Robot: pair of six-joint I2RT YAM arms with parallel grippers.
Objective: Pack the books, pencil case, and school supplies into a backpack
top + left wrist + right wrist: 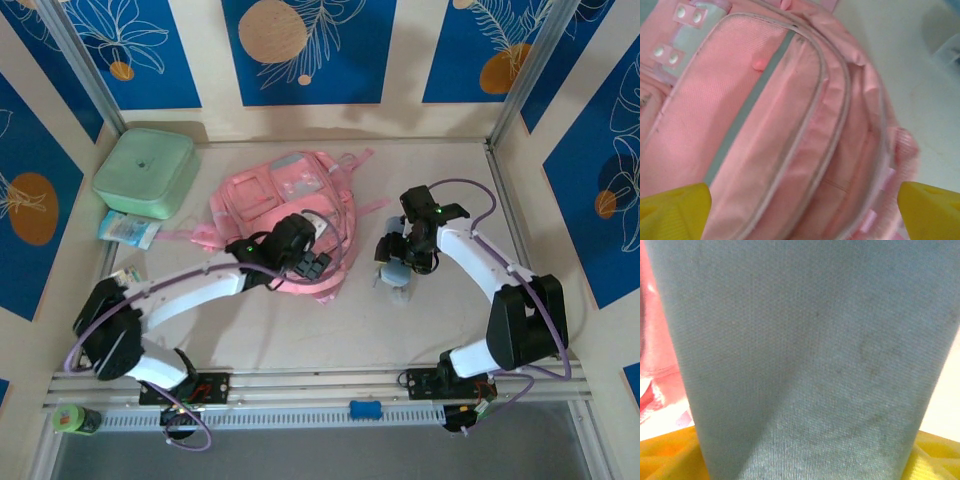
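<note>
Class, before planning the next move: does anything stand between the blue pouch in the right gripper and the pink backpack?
Yes: the left gripper hangs open over the backpack on the side facing the blue pouch. Otherwise only table surface lies between.

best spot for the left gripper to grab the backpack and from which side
Probably the grey piped rim along the zip opening of the backpack, from above with the left gripper: the bag lies flat and soft, and that raised edge is thin enough to pinch.

Pale table [300, 330] bears backpack [290, 195], mint box [146, 172], perhaps packet [128, 229].
</note>
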